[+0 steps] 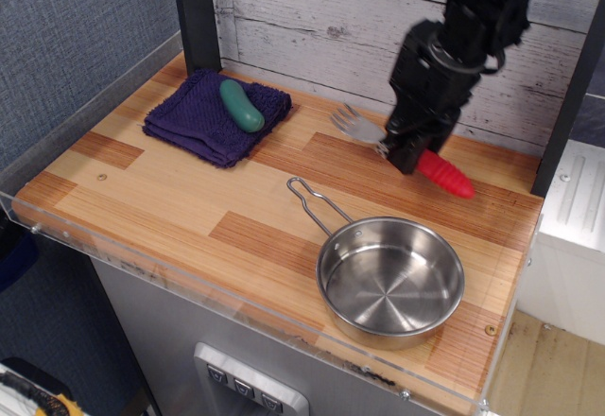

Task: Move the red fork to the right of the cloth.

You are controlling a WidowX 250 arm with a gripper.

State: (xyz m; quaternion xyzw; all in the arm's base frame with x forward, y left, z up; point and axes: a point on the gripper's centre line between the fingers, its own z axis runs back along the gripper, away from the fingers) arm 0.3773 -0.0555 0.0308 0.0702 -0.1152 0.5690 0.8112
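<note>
The black arm enters from about one o'clock and slopes down toward seven o'clock. Its gripper (pixel 408 154) points down just above the tabletop, jaws clamped across the middle of the red fork (pixel 444 172), cables looping above the wrist.

The arm is matte black and blocky, built of boxy segments, with thin black cables looping near its top; its black gripper (pixel 405 151) is chunky.

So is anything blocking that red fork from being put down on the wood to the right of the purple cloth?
Nothing visible does. The gripper holds the red fork over bare wood right of the cloth. The pan sits nearer the front edge, out of the way.
</note>
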